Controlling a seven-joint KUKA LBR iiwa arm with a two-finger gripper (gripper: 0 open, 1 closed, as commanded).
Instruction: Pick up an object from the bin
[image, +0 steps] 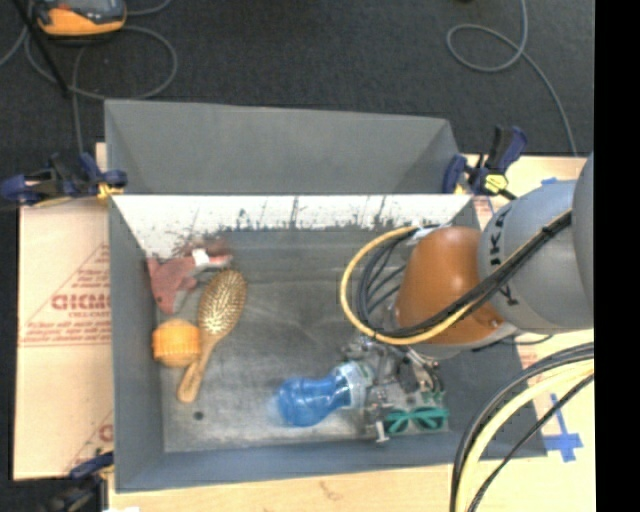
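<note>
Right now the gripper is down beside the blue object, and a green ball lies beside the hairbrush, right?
Not quite: the camera view shows the ball beside the hairbrush is orange, not green. The gripper is indeed down beside the blue object.

The grey bin (280, 160) has a scuffed metal floor. Close against the gripper (378, 412), on its near side, lie green glasses (418, 420) by the bin's front wall. Just beside the gripper, toward the view's left, lies a rounded blue plastic thing (308, 400); whether they touch cannot be told. Well away from the gripper, at the left end of the floor, lie a wooden hairbrush (214, 322) with its handle pointing to the front, an orange ball (174, 343) touching that brush, and behind them a pinkish rag (172, 278) near the back wall.
</note>
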